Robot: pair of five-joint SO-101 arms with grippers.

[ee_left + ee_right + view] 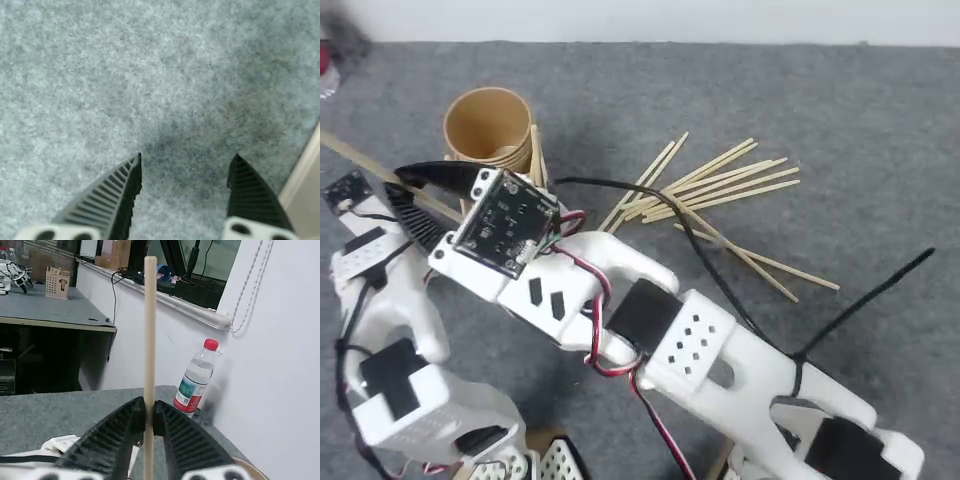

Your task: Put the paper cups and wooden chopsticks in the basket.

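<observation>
Clamped between the ridged black fingers of the right gripper (149, 407) is one wooden chopstick (149, 330). The jaws are pressed against it from both sides, and the stick runs on well past the tips. The left gripper (186, 157) has its jaws spread wide with nothing between them, hanging over bare grey carpet (150, 75). From the high view, the right gripper (420, 190) sits just beside a nested stack of paper cups (488, 125), which stands upright with its mouth up. The gripped stick (360, 158) slants out across the carpet (840, 110) past the cups. Farther along, the loose chopsticks (710, 185) lie fanned in a heap, well apart from both grippers. Beyond the held stick, the right wrist view looks into the room. A clear bottle (195, 377) with a red cap stands against a white wall (280, 365). A window ledge (165, 297) runs behind it, and a grey desk (45, 315) stands off to one side.
</observation>
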